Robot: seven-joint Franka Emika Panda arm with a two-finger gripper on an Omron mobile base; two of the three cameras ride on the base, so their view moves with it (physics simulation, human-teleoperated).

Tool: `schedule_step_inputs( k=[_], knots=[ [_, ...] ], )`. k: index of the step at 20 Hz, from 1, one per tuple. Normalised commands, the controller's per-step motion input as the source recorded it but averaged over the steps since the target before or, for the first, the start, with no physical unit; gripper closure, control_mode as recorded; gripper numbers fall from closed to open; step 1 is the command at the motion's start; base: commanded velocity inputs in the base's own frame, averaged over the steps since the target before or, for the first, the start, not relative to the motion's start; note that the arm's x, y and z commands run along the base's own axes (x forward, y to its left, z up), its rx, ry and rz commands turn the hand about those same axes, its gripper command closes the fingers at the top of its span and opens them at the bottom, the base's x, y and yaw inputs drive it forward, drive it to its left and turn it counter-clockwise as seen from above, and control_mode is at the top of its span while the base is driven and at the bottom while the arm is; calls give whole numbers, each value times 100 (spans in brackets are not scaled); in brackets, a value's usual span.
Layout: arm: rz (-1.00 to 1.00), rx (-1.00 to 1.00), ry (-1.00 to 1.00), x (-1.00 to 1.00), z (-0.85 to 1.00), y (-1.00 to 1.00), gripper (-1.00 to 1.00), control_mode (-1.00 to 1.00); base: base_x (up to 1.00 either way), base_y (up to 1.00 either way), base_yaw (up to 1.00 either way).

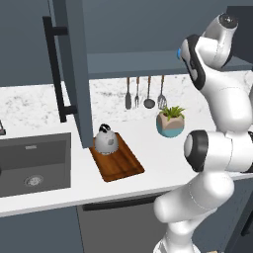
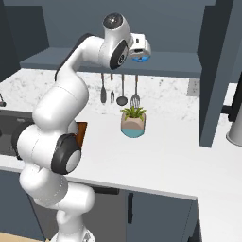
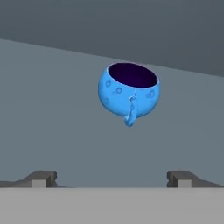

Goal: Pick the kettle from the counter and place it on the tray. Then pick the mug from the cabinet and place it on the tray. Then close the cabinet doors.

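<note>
1. The gripper (image 3: pixel 112 177) stands wide open and holds nothing; in the hand view its two finger tips (image 3: pixel 41 178) rise at the lower left and lower right of the frame, far apart.
2. The mug (image 3: pixel 128 92), bright blue with a dark inside, sits a little above the centre of the hand view on the flat grey shelf (image 3: pixel 52 122) of the cabinet, its handle turned toward the camera. It lies between the lines of the two tips but beyond them, not touched.
3. In the left base view the kettle (image 1: pixel 105 140) sits on the tray (image 1: pixel 121 163), at the tray's far left corner, near the centre of the frame.
4. The tray lies on the white table (image 1: pixel 158 148), just right of the dark sink (image 1: pixel 34 163) at the left of the frame.
5. A cabinet door (image 1: pixel 74 69) stands open in the upper left of the left base view, its black bar handle (image 1: pixel 54 69) facing left; its lower edge hangs just beside the kettle.
6. A second open door (image 2: pixel 217 71) shows at the right of the right base view.
7. A potted plant (image 1: pixel 171 121) stands on the table right of the tray, well apart from it, below a row of hanging utensils (image 1: pixel 143 94).
8. The arm (image 2: pixel 71 108) reaches up toward the cabinet shelf in the upper part of both base views.
</note>
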Motion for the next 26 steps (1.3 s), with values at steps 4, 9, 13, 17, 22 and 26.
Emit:
schedule_step_inputs(
  k=[4,9,13,17,22,26],
  knots=[
    [0,0,-12,12,-11,0,-100,-100,0,0,0],
    [0,5,-6,21,-6,0,-100,-100,0,0,0],
    [0,11,0,31,-1,-1,-100,-100,0,0,0],
    [0,9,0,34,0,-3,-100,-100,0,0,0],
    [0,5,0,24,0,-7,-100,-100,0,0,0],
    [0,1,0,24,0,-13,-100,-100,0,0,0]
  ],
)
